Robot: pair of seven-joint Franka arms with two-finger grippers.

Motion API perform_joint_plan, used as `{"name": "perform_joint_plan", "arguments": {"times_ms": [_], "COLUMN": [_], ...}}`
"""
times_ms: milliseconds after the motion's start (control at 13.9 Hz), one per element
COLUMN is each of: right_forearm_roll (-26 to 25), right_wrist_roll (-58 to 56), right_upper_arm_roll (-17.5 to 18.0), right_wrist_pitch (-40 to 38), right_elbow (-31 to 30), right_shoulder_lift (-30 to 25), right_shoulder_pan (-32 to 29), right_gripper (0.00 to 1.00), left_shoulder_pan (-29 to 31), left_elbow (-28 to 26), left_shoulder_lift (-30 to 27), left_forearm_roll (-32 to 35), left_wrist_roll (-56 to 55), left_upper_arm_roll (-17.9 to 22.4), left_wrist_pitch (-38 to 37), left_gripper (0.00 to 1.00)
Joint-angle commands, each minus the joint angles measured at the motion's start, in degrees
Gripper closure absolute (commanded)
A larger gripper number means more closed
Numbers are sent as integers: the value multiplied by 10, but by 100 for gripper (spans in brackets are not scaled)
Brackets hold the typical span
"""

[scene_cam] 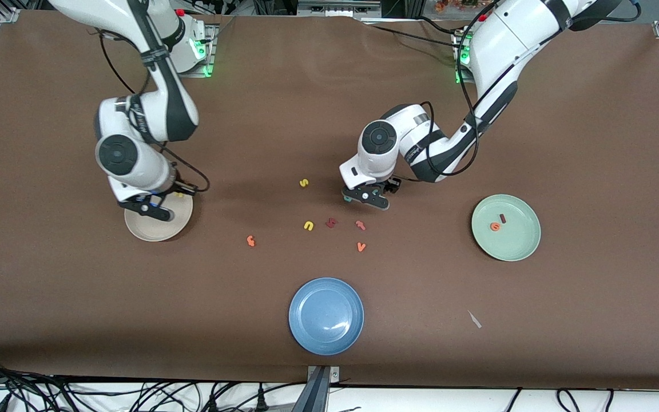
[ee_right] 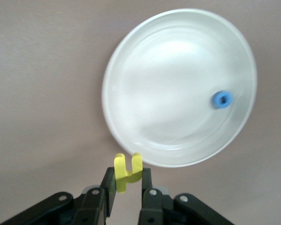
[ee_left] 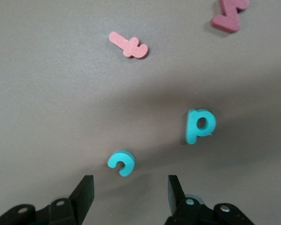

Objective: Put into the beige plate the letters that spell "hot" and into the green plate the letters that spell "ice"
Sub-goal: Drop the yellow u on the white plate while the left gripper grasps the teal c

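High front camera facing both arms; two close downward wrist cameras, each sharing its table patch.

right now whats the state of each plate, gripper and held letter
beige plate: holds blue o
green plate: holds orange e, dark red i
blue plate: empty
right gripper: shut on yellow h
left gripper: open over teal c
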Motion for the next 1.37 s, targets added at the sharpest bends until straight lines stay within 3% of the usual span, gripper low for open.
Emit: {"name": "perform_joint_plan", "arguments": {"times_ms": [0, 216, 288, 360, 504, 647, 863, 1079, 1295], "right_forearm_roll": [-7, -6, -6, -5, -3, 2, 4, 5, 62], "right_wrist_roll": [-91, -224, -247, -247, -246, -238, -231, -232, -234], "right_upper_arm_roll": [-36, -54, -55, -55, -51, -40, -24, 26, 49], "right_wrist_pitch": [57, 142, 147, 146, 131, 104, 91, 92, 92], "right_elbow": [-63, -97, -98, -96, -81, -56, -26, 50, 125], "right_shoulder_lift": [-29, -24, -24, -24, -24, -20, -6, 50, 112], "right_shoulder_pan": [2, 2, 2, 2, 6, 9, 16, 16, 16], "right_gripper": [100, 100, 74, 2, 0, 0, 0, 0, 0], "left_shoulder_pan": [4, 4, 4, 4, 5, 4, 4, -2, 7], "left_elbow": [-8, -9, -9, -9, -9, -9, -13, -13, -11], "left_shoulder_lift": [5, 11, 12, 15, 18, 18, 17, 17, 8], "left_forearm_roll": [33, 36, 46, 61, 67, 67, 67, 67, 67], "left_wrist_roll": [-6, -6, -6, -6, -7, -7, -9, -23, -17], "left_upper_arm_roll": [-1, 7, 7, 9, 9, 9, 8, 8, 7], "left_wrist_pitch": [23, 32, 33, 33, 34, 34, 34, 34, 26], "left_gripper": [29, 29, 29, 29, 29, 36, 63, 74, 91]}}
